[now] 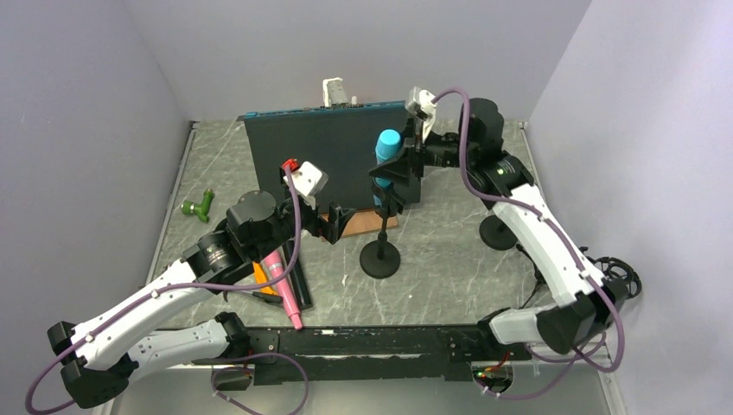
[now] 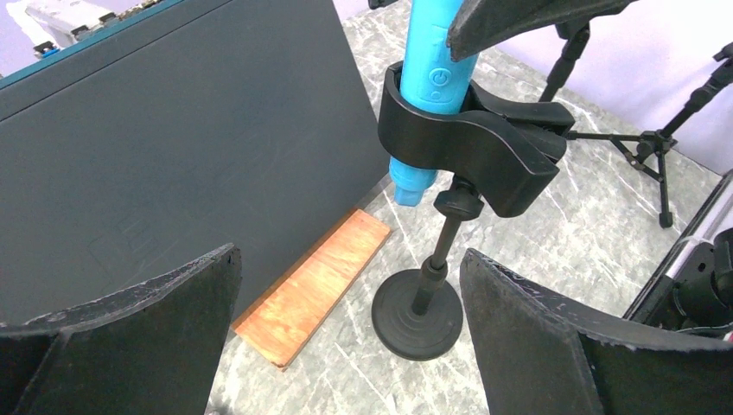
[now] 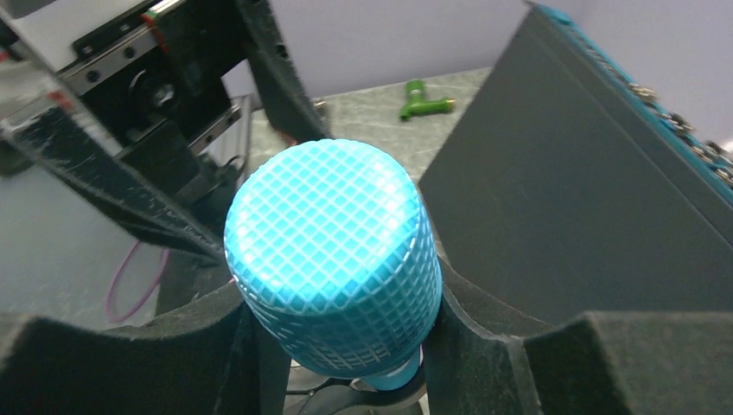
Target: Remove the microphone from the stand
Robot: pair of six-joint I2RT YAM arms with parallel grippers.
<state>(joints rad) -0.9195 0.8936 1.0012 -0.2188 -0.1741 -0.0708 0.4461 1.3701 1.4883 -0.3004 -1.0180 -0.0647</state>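
A blue microphone with a mesh head stands upright in the black clip of a small stand with a round base. My right gripper is shut on the microphone just under its head, a finger pressed against each side. My left gripper is open and empty, high over the table to the left of the stand. In the left wrist view the stand's base and the microphone's handle show ahead, between the spread fingers.
A dark board stands behind the stand, with a wooden plank at its foot. A pink microphone lies beside a long black object at the left. A green toy lies far left. A second round base and a tripod are on the right.
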